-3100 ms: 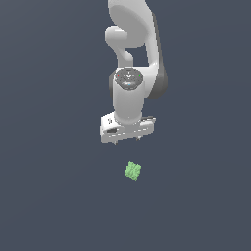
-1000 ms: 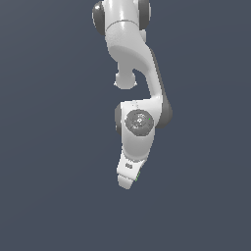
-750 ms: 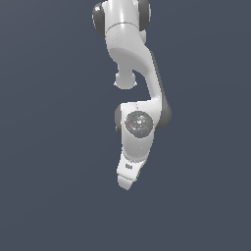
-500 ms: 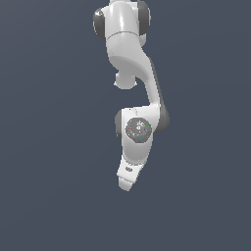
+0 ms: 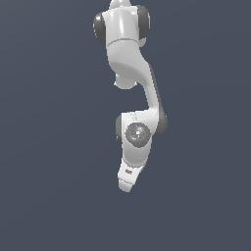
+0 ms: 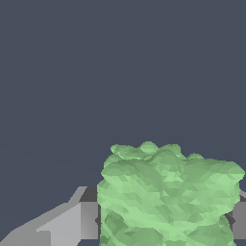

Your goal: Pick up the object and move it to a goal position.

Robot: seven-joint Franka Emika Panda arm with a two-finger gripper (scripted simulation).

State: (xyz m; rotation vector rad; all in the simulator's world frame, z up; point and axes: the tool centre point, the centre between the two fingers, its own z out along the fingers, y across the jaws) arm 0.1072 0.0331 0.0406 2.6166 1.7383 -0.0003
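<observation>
Chunk first, since the job turns on it, though I go from big to small below. My arm point(image 5: 132, 93) is the biggest thing in the exterior view: white links with dark grey joints, hanging from the top edge and bending toward that view's right before coming back in at the wrist. The round wrist joint with its grey disc sits about mid-frame, and the last link tapers downward from it, tilted toward the exterior view's left. Behind it is nothing but a flat dark blue-grey ground.

In that view my tool's fingers are hidden behind the hand housing, so from there I cannot see how they stand, and the chunk is hidden as well.

The wrist view fills in the rest. The chunk point(image 6: 166, 197) is light green, lumpy and bumpy all over, roughly blocky with a jagged outline, and it takes up most of the lower part of the picture, very close to the camera. It sits between my tool's point(image 6: 163, 221) two grey fingers point(image 6: 72, 223): one shows plainly against one flank of it, and only a sliver of the other shows at the far flank. Both look pressed against it, so I read my tool as clamped on the chunk. Past it lies the same plain dark ground.
</observation>
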